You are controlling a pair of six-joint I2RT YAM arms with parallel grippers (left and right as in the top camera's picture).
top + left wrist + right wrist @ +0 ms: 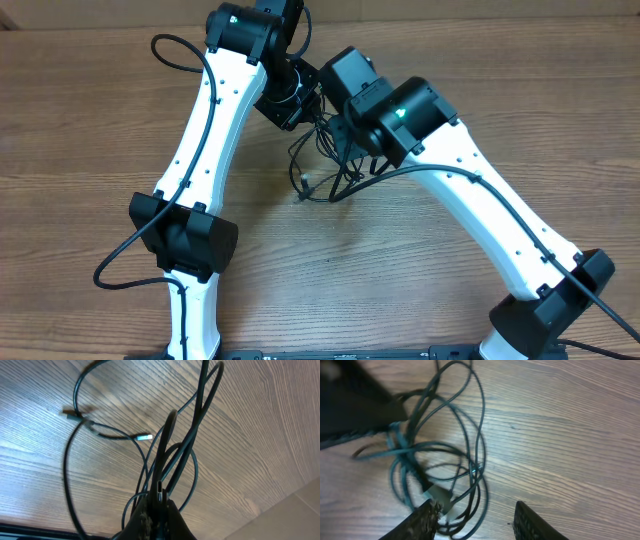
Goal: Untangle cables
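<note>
The cables (325, 160) hung in one loose black tangle above the wood-grain table (100, 100), under the two wrists where the arms met. Any print on the cords or plugs was too small to read. The only markings to be made out were a small green light (402, 112) on the right arm's joint just right of the tangle and another green light (232, 15) on the left arm's joint beyond the tangle.

The left arm (210, 130) rose white from its base, well to the left of the tangle, folded at the far joint and came back down onto the tangle's upper edge. The left gripper (159, 505) had its fingers pressed together on several strands, which fanned up out of the pinch in long loops. A silver-tipped plug (145, 437) hung above the wood beside those loops.

The right arm (490, 210) slanted in from its base, well to the right of the tangle, with its wrist bent down over the tangle. The right gripper (476, 506) held its fingers apart, clasping nothing. One finger (427, 515) sat just beside a pale plug (437, 494) at the tangle's lower edge. The other finger (522, 517) stood over bare wood, clear of the strands.
</note>
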